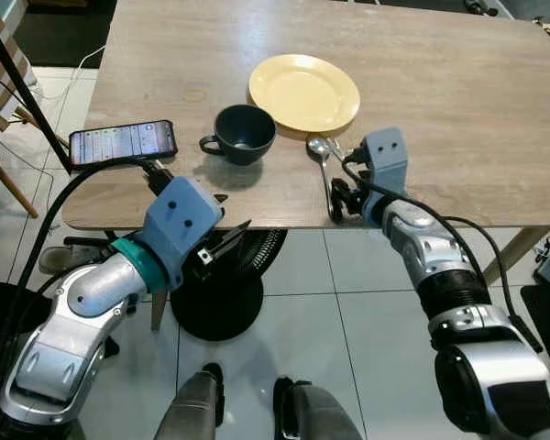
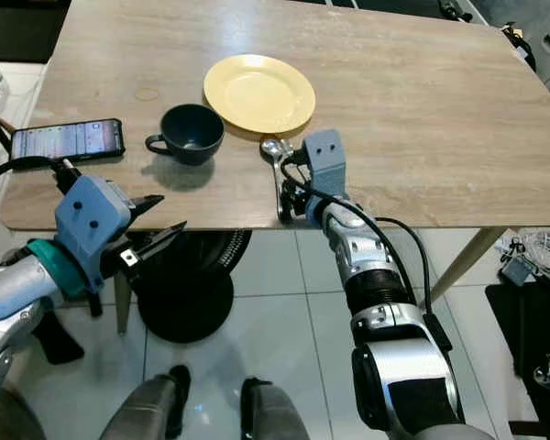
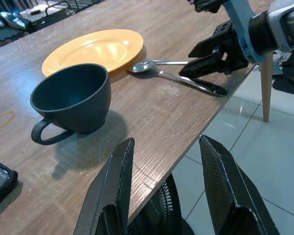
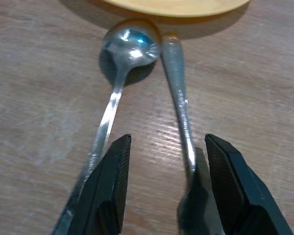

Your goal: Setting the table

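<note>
While the left gripper (image 3: 169, 188) hangs parted before the table (image 1: 458, 101), the right gripper (image 4: 169, 188), parted, straddles seemingly another utensil (image 4: 179, 103) beside the spoon.

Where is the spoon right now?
The spoon lies on the wooden table near its front edge, its bowl just below the yellow plate and right of the dark cup. The open right gripper sits at its handle end.

Both eye views look steeply down from the head onto the tabletop (image 1: 458, 110) near edge. The left wrist view looks low across that edge toward the dark cup (image 3: 71, 100) and yellow plate (image 3: 95, 49). The right wrist view sits very close over the spoon (image 4: 120, 73), which all views share.
</note>
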`<state>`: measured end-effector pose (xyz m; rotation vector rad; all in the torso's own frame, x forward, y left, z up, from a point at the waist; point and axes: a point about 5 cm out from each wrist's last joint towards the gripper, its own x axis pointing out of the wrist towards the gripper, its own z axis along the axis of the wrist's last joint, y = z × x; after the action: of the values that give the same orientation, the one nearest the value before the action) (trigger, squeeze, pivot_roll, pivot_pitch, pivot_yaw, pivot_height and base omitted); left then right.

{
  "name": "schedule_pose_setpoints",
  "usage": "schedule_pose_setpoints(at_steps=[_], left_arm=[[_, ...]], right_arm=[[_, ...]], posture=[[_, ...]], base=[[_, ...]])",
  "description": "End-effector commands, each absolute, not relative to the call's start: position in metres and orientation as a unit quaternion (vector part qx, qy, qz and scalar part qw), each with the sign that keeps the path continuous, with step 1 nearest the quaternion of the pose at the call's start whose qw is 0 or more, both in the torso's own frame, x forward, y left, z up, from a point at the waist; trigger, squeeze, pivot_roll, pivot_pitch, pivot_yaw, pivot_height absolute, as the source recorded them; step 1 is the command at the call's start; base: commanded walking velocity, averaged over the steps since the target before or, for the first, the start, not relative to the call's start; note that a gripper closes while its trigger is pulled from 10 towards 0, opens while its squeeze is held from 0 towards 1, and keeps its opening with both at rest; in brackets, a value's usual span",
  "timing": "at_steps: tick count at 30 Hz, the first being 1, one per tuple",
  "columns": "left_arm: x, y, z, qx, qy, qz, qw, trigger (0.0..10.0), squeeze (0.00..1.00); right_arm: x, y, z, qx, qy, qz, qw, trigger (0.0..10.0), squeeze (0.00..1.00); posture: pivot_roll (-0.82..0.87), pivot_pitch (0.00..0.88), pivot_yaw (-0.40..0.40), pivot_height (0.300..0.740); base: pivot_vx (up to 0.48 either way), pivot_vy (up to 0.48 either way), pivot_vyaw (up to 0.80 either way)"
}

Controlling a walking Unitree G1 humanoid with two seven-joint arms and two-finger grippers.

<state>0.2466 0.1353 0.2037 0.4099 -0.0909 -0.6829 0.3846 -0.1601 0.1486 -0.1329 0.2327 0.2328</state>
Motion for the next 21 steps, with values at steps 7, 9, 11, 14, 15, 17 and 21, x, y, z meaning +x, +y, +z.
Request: schedule_pose_setpoints(at_steps=[7, 9, 11, 14, 15, 17, 21], left_arm=[[0.238, 0.136, 0.204, 0.197, -0.037, -0.337, 0.920, 10.0, 0.00], [0.238, 0.137, 0.204, 0.197, -0.037, -0.337, 0.920, 10.0, 0.00], [0.238, 0.137, 0.205, 0.197, -0.037, -0.337, 0.920, 10.0, 0.00], [0.237, 0.137, 0.205, 0.197, -0.037, -0.338, 0.920, 10.0, 0.00], [0.237, 0.137, 0.205, 0.197, -0.037, -0.338, 0.920, 10.0, 0.00], [0.237, 0.136, 0.206, 0.196, -0.036, -0.338, 0.920, 10.0, 0.00], [0.235, 0.136, 0.204, 0.194, -0.034, -0.337, 0.921, 10.0, 0.00]], right_arm=[[0.385, -0.179, 0.145, -0.030, 0.137, 0.077, 0.987, 10.0, 0.00], [0.385, -0.180, 0.143, -0.029, 0.140, 0.076, 0.987, 10.0, 0.00], [0.384, -0.181, 0.141, -0.031, 0.148, 0.077, 0.985, 2.6, 0.00], [0.383, -0.181, 0.137, -0.036, 0.159, 0.080, 0.983, 0.0, 0.00], [0.383, -0.181, 0.137, -0.036, 0.159, 0.080, 0.983, 0.0, 0.00], [0.382, -0.181, 0.134, -0.041, 0.166, 0.084, 0.982, 0.0, 0.00], [0.380, -0.179, 0.128, -0.048, 0.181, 0.094, 0.978, 0.0, 0.00]], posture=[[0.15, 0.108, -0.069, 0.740], [0.15, 0.110, -0.069, 0.740], [0.15, 0.115, -0.070, 0.740], [0.15, 0.124, -0.074, 0.740], [0.15, 0.124, -0.074, 0.740], [0.14, 0.127, -0.076, 0.740], [0.14, 0.133, -0.083, 0.740]], base=[[0.000, 0.000, 0.00], [0.000, 0.000, 0.00], [0.000, 0.000, 0.00], [0.000, 0.000, 0.00], [0.000, 0.000, 0.00], [0.000, 0.000, 0.00], [0.000, 0.000, 0.00]])
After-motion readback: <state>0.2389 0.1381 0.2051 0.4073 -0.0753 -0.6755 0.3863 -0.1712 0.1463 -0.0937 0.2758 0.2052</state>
